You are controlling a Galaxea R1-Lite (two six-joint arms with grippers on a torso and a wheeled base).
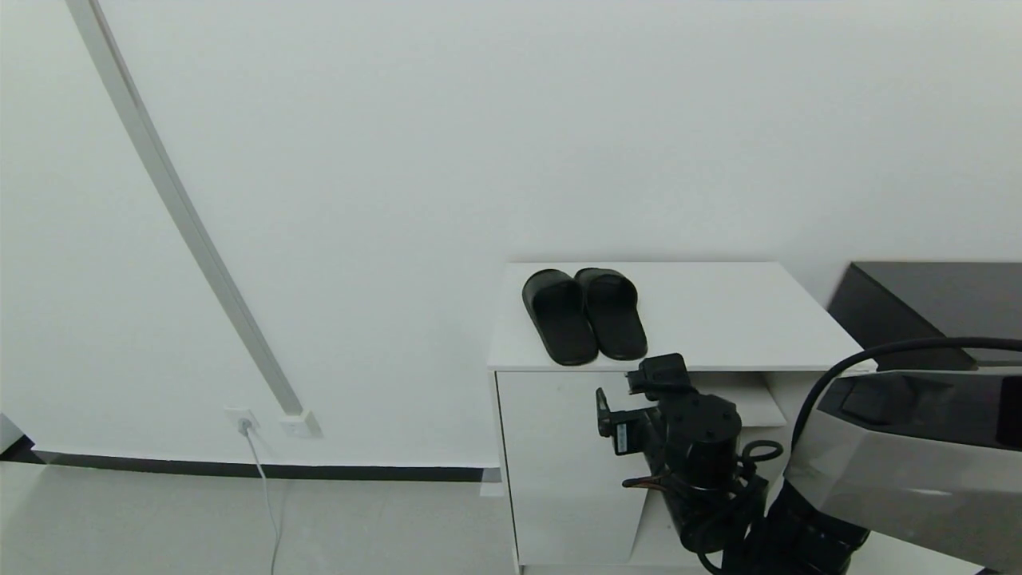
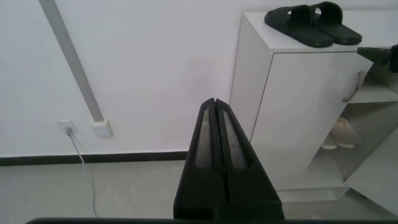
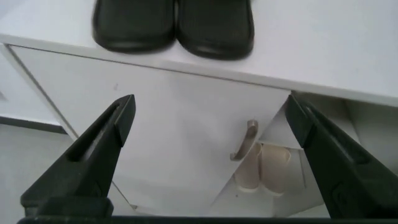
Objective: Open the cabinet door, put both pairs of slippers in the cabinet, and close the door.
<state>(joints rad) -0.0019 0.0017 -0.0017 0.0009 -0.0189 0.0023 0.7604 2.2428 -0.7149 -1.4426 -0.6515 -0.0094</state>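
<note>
A pair of black slippers (image 1: 584,315) (image 2: 314,23) (image 3: 174,22) lies side by side on top of the white cabinet (image 1: 718,319). The cabinet door (image 1: 559,463) (image 3: 168,124) covers the left half and has a metal handle (image 3: 245,140) (image 2: 354,87) at its free edge. To the right of it the inside is exposed, with a beige pair of slippers (image 3: 264,168) (image 2: 339,134) on a shelf. My right gripper (image 1: 631,391) (image 3: 210,102) is open, just in front of the door's upper edge, below the black slippers. My left gripper (image 2: 214,102) is shut and empty, away to the cabinet's left.
A white wall stands behind the cabinet, with a grey diagonal conduit (image 1: 184,216) and a socket with a cable (image 1: 243,421) low on the left. A dark piece of furniture (image 1: 926,303) is right of the cabinet. Bare floor (image 1: 239,527) lies to the left.
</note>
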